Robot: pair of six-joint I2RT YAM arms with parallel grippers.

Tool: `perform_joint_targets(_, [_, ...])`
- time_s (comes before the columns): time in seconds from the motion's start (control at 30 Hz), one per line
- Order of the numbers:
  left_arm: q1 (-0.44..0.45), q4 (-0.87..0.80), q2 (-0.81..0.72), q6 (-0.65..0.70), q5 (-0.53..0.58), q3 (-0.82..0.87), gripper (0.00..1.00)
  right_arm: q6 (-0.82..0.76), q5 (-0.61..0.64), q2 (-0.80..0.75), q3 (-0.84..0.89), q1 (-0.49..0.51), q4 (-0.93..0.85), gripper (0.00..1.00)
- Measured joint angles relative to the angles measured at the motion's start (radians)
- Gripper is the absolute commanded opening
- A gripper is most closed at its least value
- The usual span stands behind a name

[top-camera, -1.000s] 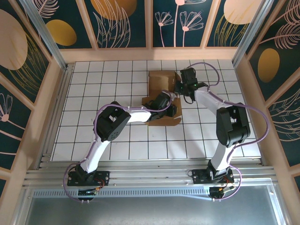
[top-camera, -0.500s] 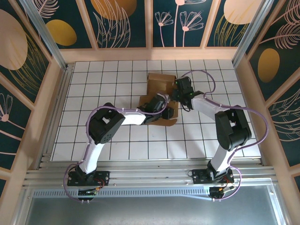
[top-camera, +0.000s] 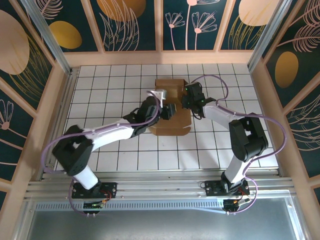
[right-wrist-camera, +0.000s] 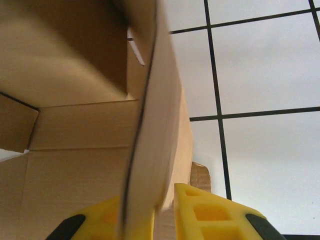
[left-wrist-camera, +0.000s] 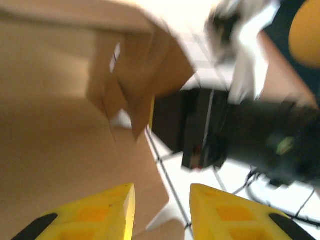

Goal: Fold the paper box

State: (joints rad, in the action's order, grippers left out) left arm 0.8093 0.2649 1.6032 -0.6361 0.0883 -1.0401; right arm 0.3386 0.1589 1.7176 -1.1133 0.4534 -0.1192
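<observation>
Creased brown paper box (top-camera: 172, 125) on gridded tiles (top-camera: 210, 145); left gripper (left-wrist-camera: 161, 189) slightly parted, empty; right gripper (right-wrist-camera: 150, 200) straddles its wall, grip unclear

The bench (top-camera: 110, 90) is a flat white surface ruled into square tiles by thin black lines. The paper box (top-camera: 172, 125), plain brown cardboard with flaps partly raised, lies directly on it near the middle, slightly toward twelve o'clock.
</observation>
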Motion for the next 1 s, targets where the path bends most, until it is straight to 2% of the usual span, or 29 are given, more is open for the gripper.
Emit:
perform_joint_targets(0.13, [-0.080,-0.076,-0.115,-0.019,0.068,-0.058,0.68,0.000,-0.002,-0.017,0.004,0.000,0.005,0.21])
perform_joint_targets(0.2, [-0.167,-0.121,-0.115,-0.037,0.039,-0.120,0.69,0.000,-0.002,-0.019,0.004,0.000,0.007,0.21])
perform_joint_targets(0.33, [-0.333,-0.256,0.001,-0.049,-0.034,-0.330,0.72,0.000,-0.002,-0.019,0.004,0.000,0.008,0.21])
perform_joint_targets(0.4, [-0.374,-0.327,0.092,-0.045,-0.076,-0.445,0.73,0.000,-0.002,-0.019,0.004,0.000,0.008,0.21])
perform_joint_targets(0.53, [-0.389,-0.436,0.274,-0.039,-0.192,-0.610,0.75,0.000,-0.003,-0.019,0.005,0.000,0.011,0.21])
perform_joint_targets(0.77, [-0.389,-0.533,0.486,-0.048,-0.303,-0.703,0.78,0.000,-0.025,-0.030,0.031,0.000,0.019,0.23])
perform_joint_targets(0.83, [-0.390,-0.530,0.515,-0.058,-0.331,-0.711,0.76,-0.004,-0.038,-0.051,0.045,0.000,0.020,0.29])
perform_joint_targets(1.0, [-0.393,-0.517,0.540,-0.079,-0.383,-0.742,0.63,-0.020,-0.090,-0.106,0.050,0.000,0.034,0.36])
